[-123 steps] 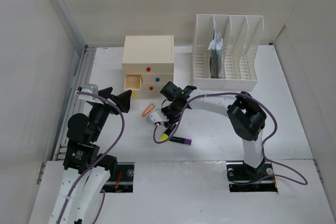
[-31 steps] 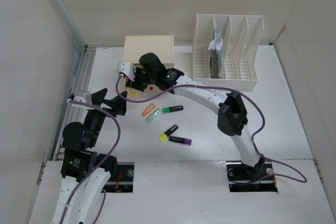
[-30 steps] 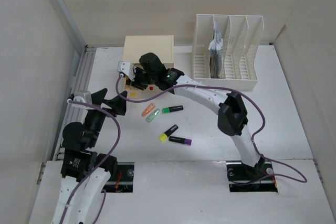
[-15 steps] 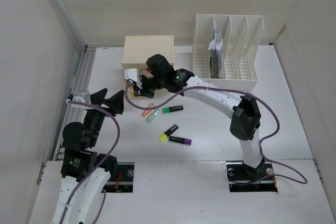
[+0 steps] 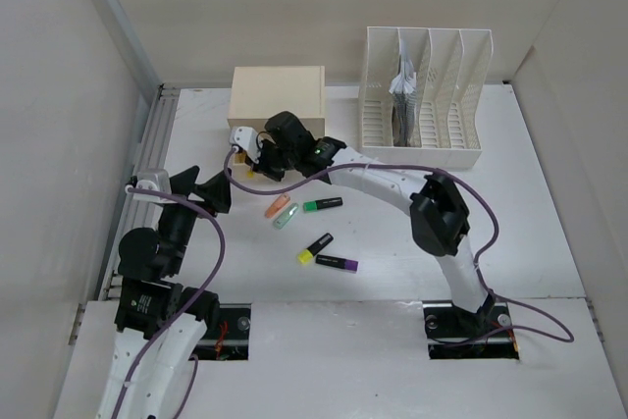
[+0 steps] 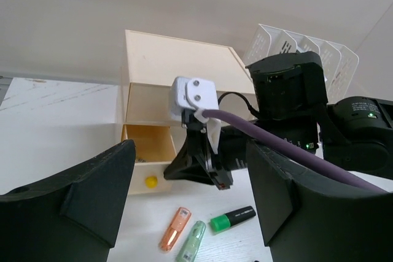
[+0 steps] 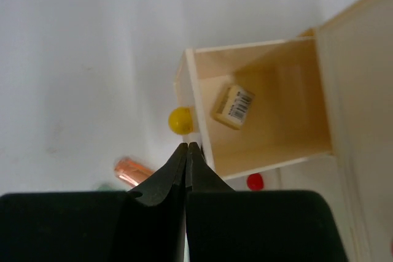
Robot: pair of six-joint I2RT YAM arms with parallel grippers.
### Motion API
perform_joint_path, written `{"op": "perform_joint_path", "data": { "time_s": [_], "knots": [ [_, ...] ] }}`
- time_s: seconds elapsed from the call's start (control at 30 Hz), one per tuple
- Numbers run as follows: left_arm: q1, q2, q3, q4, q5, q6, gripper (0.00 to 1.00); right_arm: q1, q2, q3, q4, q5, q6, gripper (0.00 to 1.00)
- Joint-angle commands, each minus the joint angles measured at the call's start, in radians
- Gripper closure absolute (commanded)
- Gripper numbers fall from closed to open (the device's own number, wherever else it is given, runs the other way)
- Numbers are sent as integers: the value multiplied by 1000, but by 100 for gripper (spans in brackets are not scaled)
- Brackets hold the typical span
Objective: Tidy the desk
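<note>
jaws of the right gripper (image 7: pixel 186 146) are pressed together on nothing, their tip at the front rim of the open drawer (image 7: pixel 245 46) of the drawer box (image 5: pixel 277 95), just beside its yellow knob (image 7: pixel 180 119). the desk (image 5: pixel 549 233) spreads beneath the box. in front of the box, an orange highlighter (image 5: pixel 278 206) and a pale green highlighter (image 5: pixel 287 216) lie side by side, long axes slanting toward it. the right arm looks nearer to them. the left gripper (image 5: pixel 208 186) hovers left of the box's front, jaws apart, empty. a small barcoded item (image 7: pixel 233 106) lies in the drawer, too small to identify.
</note>
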Motion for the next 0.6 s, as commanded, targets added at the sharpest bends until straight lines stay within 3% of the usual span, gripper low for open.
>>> {"op": "perform_joint_path", "data": {
  "time_s": [0.0,0.23,0.57],
  "knots": [
    [-5,-18,1,58,17,-2,30,7,16,30,142,191,62,100],
    [-5,-18,1,58,17,-2,30,25,87,93,188,430,111,100],
    [-5,-27,1,58,8,-2,30,68,135,49,407,679,62,100]
  ]
}}
